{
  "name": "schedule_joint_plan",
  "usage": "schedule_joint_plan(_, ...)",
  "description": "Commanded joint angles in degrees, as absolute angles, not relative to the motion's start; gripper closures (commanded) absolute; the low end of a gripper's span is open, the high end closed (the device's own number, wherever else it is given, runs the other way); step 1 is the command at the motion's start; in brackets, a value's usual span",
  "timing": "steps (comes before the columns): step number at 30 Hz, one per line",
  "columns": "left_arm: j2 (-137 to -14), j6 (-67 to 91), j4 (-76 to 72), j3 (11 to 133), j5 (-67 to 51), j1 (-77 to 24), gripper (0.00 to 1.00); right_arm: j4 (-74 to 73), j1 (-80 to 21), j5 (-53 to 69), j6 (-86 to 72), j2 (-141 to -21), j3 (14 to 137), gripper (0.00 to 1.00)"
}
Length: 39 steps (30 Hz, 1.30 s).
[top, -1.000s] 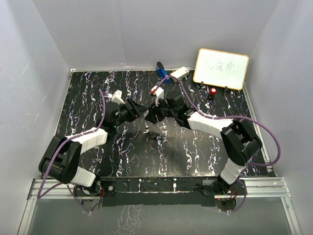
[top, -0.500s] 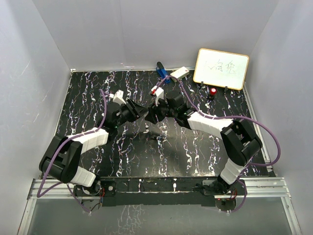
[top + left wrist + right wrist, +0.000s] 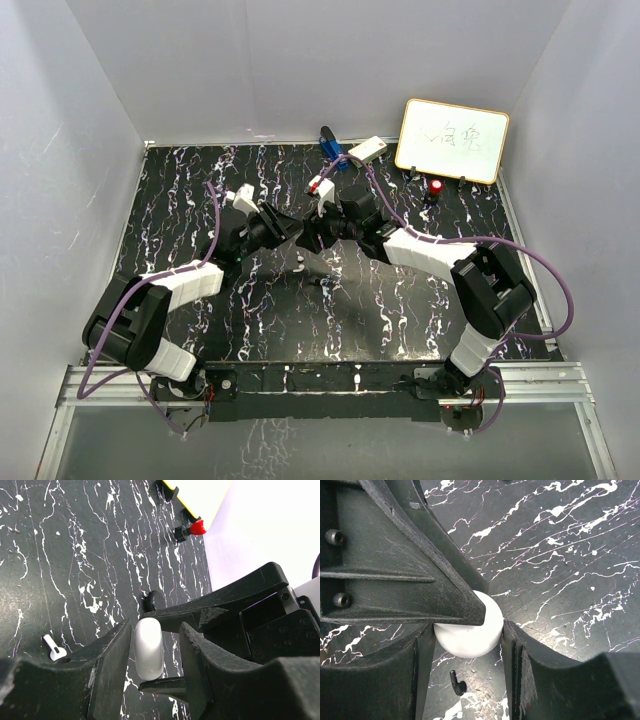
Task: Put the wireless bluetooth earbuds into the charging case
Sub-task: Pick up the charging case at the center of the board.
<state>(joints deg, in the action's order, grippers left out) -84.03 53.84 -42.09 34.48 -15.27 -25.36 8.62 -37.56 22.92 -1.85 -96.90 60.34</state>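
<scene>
The round white charging case sits between my right gripper's fingers, which press on both its sides. In the left wrist view the case shows edge-on between my left gripper's fingers; it touches the left finger, with a small gap to the right one. Both grippers meet over the table's middle. A white earbud and a dark earbud lie loose on the table below; the dark one also shows in the right wrist view.
A whiteboard stands at the back right with a red-topped black knob in front of it. A blue object and a cream box lie at the back centre. Grey walls enclose the black marbled table.
My left gripper has edged slightly toward the right gripper. The right arm and the earbuds have not moved.
</scene>
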Motion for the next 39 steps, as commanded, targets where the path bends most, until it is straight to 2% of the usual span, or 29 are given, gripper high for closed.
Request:
schedule_joint_plan(1,-83.8,53.9,-44.9,34.8,-15.8,-25.9,0.59,12.0,-38.0,23.8,-2.3,-94.5,63.1,1.00)
schedule_joint_plan(13,-83.0,54.9,-47.4,33.2,-13.4,-26.2,0.64,13.4,-38.0,23.8,-5.5,-94.7,63.3,1.00)
schedule_joint_plan(39,-80.2,55.9,-51.5,29.9,-9.3,-26.5,0.69,14.6,-38.0,23.8,-8.5,-95.0,63.5,1.00)
